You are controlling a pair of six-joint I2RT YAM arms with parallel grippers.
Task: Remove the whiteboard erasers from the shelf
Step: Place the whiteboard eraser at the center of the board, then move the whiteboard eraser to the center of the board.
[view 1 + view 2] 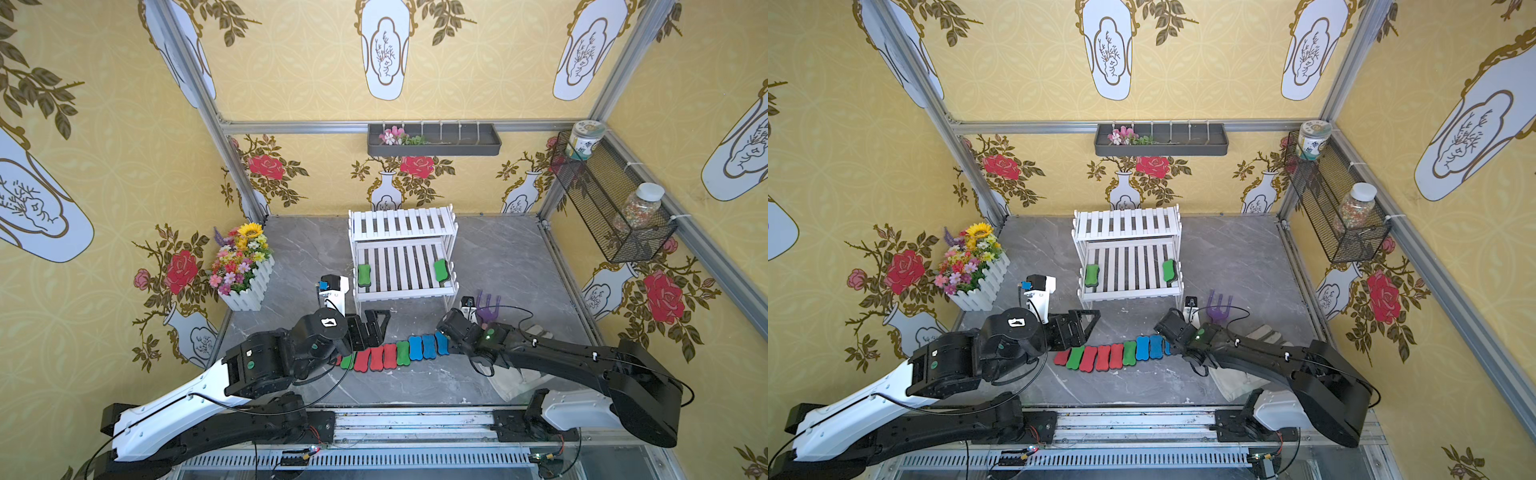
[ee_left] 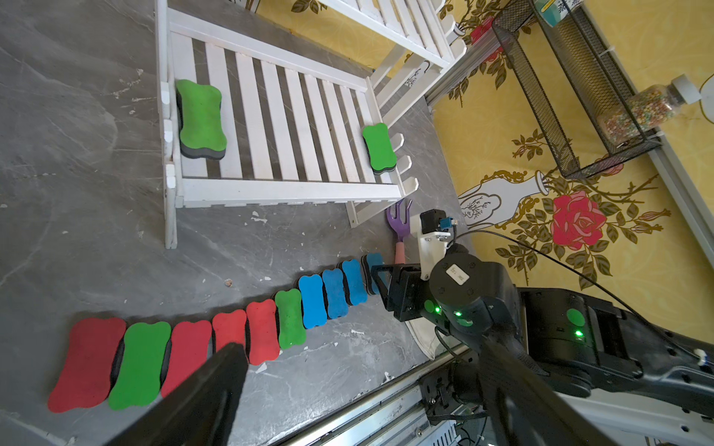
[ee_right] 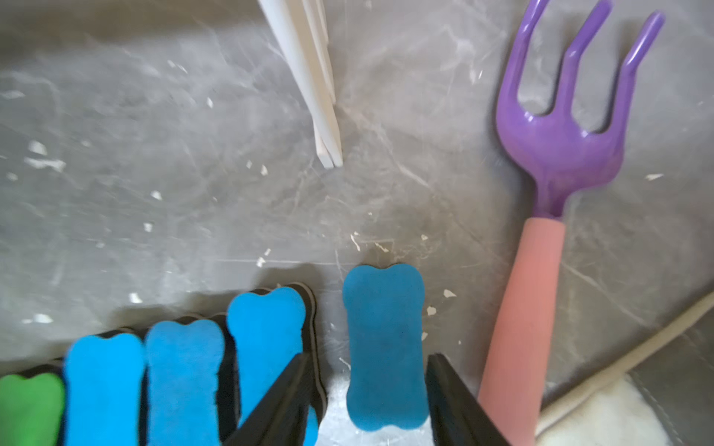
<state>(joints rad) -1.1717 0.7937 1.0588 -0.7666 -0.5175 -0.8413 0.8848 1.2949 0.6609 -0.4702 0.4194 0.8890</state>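
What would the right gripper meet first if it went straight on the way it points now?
Probably the blue eraser lying at the row's end, between the jaws of the right gripper; depth is unclear.

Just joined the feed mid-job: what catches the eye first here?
A curving row of red, green and blue whiteboard erasers lies on the grey tabletop in front of the white shelf. Two green erasers sit at either end of its lower tier. The right gripper straddles the end blue eraser, beside a purple garden fork.

top views overhead; wrist views close, share blue erasers (image 2: 313,301)
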